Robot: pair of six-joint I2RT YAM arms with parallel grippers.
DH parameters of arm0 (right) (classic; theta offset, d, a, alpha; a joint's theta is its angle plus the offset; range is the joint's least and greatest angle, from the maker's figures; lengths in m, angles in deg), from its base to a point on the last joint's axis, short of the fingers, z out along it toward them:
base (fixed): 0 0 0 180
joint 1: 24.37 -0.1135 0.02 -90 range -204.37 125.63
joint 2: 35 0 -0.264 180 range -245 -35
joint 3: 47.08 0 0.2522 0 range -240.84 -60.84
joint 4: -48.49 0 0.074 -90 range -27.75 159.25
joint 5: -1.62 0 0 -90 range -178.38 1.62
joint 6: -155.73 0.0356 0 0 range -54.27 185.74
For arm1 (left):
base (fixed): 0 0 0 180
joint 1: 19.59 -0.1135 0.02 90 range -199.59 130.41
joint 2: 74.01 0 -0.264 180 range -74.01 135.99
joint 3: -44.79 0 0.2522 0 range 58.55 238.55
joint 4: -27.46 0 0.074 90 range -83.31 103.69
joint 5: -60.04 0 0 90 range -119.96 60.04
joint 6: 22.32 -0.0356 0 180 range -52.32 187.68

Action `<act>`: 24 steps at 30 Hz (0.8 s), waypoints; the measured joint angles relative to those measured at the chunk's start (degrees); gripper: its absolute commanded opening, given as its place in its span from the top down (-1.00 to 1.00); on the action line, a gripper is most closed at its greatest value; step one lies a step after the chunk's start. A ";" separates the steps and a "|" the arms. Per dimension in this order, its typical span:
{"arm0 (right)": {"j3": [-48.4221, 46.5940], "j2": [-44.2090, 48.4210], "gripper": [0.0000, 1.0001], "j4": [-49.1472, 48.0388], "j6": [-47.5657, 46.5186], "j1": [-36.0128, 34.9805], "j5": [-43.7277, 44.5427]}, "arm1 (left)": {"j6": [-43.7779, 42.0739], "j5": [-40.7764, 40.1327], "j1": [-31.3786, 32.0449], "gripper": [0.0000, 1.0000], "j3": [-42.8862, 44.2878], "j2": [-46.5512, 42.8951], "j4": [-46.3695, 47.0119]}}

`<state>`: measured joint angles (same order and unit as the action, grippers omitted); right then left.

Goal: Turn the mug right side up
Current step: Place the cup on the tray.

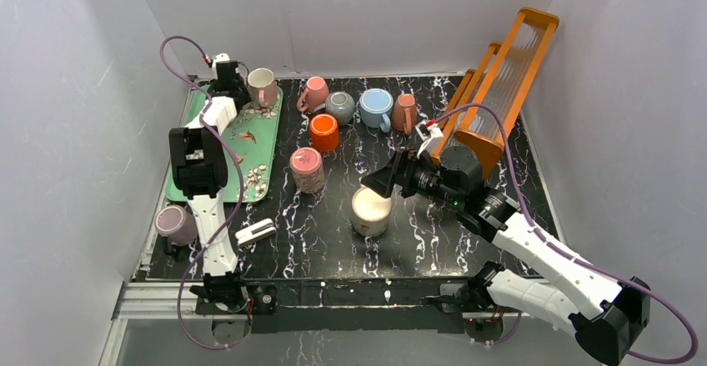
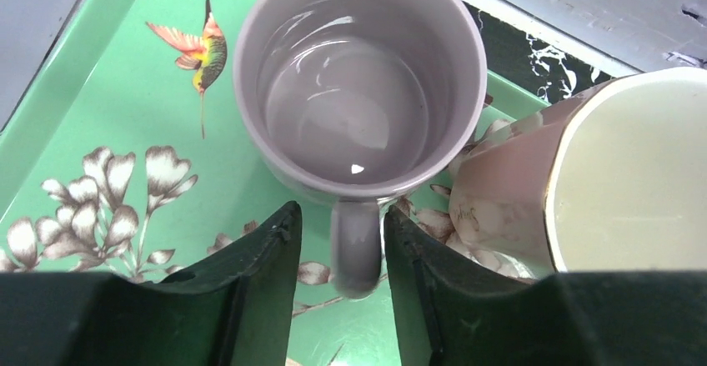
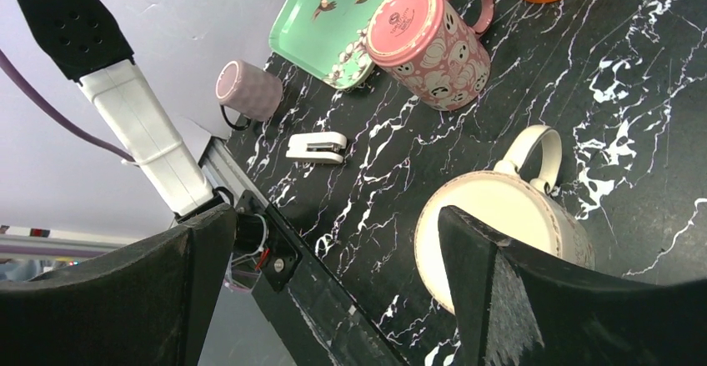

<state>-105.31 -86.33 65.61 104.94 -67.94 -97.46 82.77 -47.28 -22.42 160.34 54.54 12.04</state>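
The black marbled table (image 1: pixel 433 241) carries a tall orange rack (image 1: pixel 508 74) at its far right, tilted and running out toward the right wall, and a green tray (image 1: pixel 258 145) printed with birds and flowers along its left side. The right gripper (image 3: pixel 325 220) hangs over the middle of the table with its jaws spread wide and nothing between them; one finger covers part of the cream mug (image 3: pixel 492 216) below it, so whether that mug's mouth or base faces up is hard to make out. The left gripper (image 2: pixel 340 213) is at the far end of the tray, and from above its wrist hides what it reaches. Its own camera shows the lavender mug (image 2: pixel 358 99) standing mouth up on the tray, its handle (image 2: pixel 357 249) between the slightly parted fingers: a gap shows on the left side, while contact on the right side cannot be told. Just right of it stands a pink marbled mug (image 2: pixel 517 191), cut off by the picture's edge. A pink patterned mug (image 3: pixel 425 37) stands base up beside the tray, and a small white stapler (image 1: pixel 255 233) lies near the left arm
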 measured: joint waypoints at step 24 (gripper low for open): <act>-13.35 -6.27 -0.91 18.99 -0.85 -0.02 7.96 | 5.57 7.89 0.00 -0.97 -22.97 -38.66 -12.79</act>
<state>-118.67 -92.60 84.60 104.08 -67.97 -89.50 88.35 -39.39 -22.42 137.37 15.87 -0.74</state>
